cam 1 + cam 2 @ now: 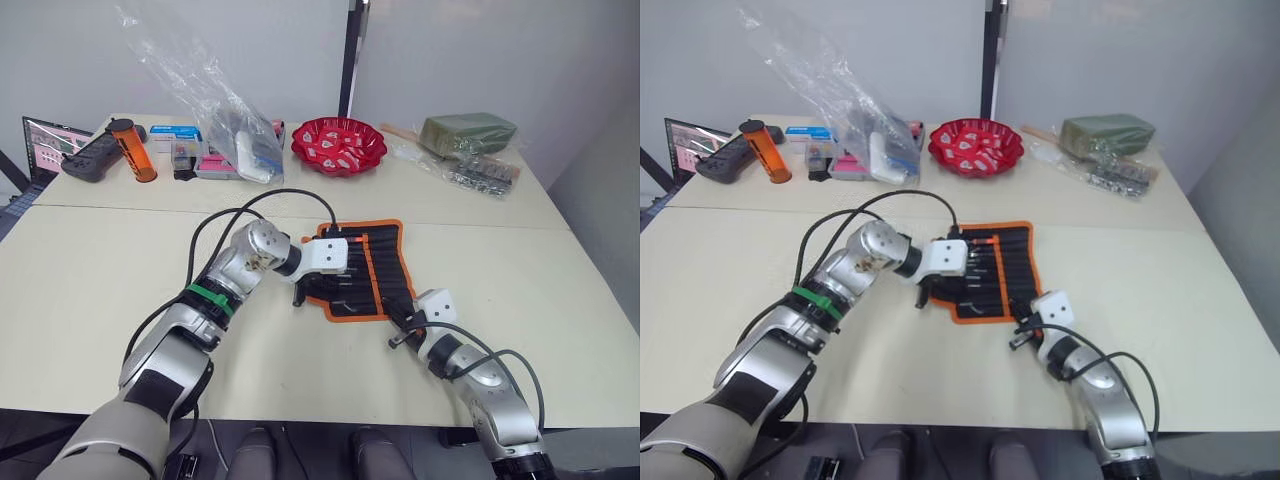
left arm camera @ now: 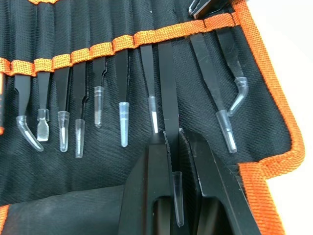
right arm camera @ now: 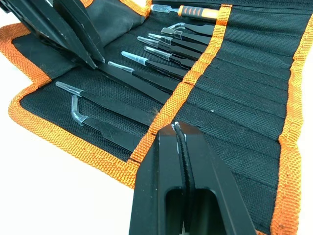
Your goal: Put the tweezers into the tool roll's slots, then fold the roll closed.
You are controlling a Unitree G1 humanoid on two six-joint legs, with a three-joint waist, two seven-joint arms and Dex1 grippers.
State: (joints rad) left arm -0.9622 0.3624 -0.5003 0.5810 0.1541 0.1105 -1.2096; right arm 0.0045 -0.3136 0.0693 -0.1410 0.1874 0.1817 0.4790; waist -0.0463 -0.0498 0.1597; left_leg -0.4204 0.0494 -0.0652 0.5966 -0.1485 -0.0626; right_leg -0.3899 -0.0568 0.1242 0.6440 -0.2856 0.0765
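Note:
The tool roll (image 1: 375,262) lies open on the table, black with orange edging. Several black tweezers (image 2: 123,117) with clear tip caps sit in its slots (image 2: 102,51) under an orange band. My left gripper (image 2: 172,139) is over the roll's left half, shut on one tweezers (image 2: 167,93) whose upper end lies under the orange band. My right gripper (image 3: 177,128) is shut, its tips at the roll's middle orange band near the roll's near right corner (image 1: 398,338).
A red bowl (image 1: 338,145), a clear plastic bag (image 1: 215,100), small boxes, an orange canister (image 1: 132,150) and a black controller (image 1: 90,158) line the far side. A green pack (image 1: 468,132) sits far right. A black cable (image 1: 290,195) arcs over my left arm.

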